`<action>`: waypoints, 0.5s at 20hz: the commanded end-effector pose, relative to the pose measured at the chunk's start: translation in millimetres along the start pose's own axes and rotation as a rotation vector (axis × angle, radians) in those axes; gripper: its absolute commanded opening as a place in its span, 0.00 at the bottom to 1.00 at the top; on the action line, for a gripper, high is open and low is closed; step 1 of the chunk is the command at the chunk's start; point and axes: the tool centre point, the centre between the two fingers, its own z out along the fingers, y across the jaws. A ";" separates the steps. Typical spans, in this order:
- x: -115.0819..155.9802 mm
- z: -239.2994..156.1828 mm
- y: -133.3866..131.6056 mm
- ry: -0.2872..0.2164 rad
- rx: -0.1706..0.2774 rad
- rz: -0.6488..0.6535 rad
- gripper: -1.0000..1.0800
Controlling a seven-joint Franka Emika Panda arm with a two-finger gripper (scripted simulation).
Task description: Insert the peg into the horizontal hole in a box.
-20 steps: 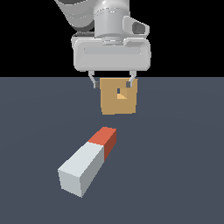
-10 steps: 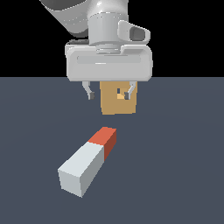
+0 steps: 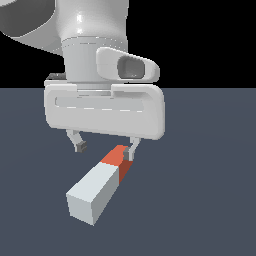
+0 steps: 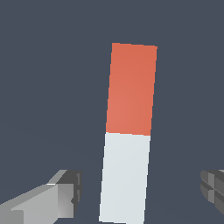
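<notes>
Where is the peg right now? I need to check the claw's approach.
The peg lies flat on the dark floor at the exterior view's lower centre, red end away from the camera, directly under the open claw; the wrist view shows it between the fingers.

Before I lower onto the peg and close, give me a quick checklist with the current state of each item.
1. Fingers spread wide enough for the peg: ok; the wrist view shows a gap on both sides of the bar.
2. Peg between the fingers: ok in the wrist view; in the exterior view the gripper hangs over the peg's red end.
3. Fingers clear of the peg: ok; no contact in the wrist view.
4. Peg lying flat on the floor: ok.
5. Grasp spot along the bar: cannot tell; the two views do not settle whether the fingers flank the grey or the red part.
6. Box and hole in sight: not ok; the arm hides them.
</notes>
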 end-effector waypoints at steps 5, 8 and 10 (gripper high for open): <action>-24.7 16.6 -7.2 0.002 0.001 0.072 0.96; -24.9 16.6 -7.2 0.001 0.002 0.071 0.96; -24.9 18.0 -7.3 0.001 0.002 0.071 0.96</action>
